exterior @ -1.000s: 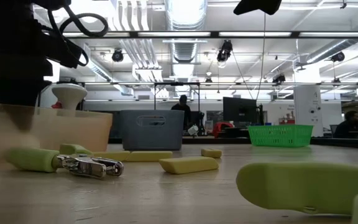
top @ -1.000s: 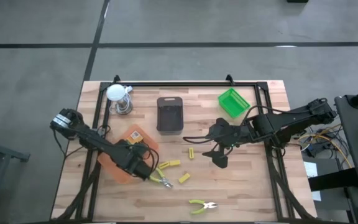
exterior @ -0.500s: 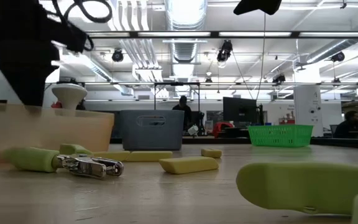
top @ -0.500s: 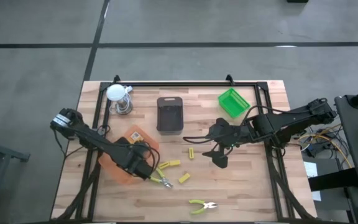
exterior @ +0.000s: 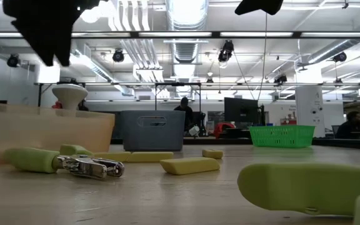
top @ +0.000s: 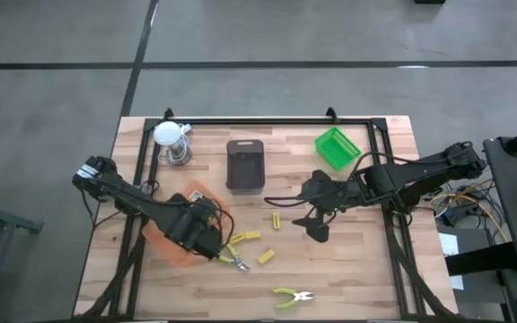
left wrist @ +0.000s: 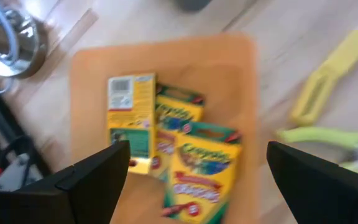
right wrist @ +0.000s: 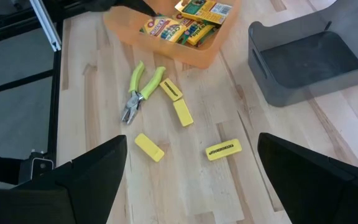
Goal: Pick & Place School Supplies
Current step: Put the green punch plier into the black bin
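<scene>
Three yellow-green crayon boxes lie flat in the orange tray. My left gripper hangs open above them, touching nothing. One lime-handled plier-like tool lies on the table just right of the tray, and a second one lies near the front edge. Short yellow sticks lie between the two arms. My right gripper hovers open over the table's middle right, holding nothing.
A black tray and a green tray stand toward the far edge. A white-topped metal object stands at the far left. A black frame rail runs along the far edge. Bare wood shows at the front right.
My left gripper has risen straight up from just inside the orange tray to well above it, staying open and tipping a little. The crayon boxes have stayed in the tray.
</scene>
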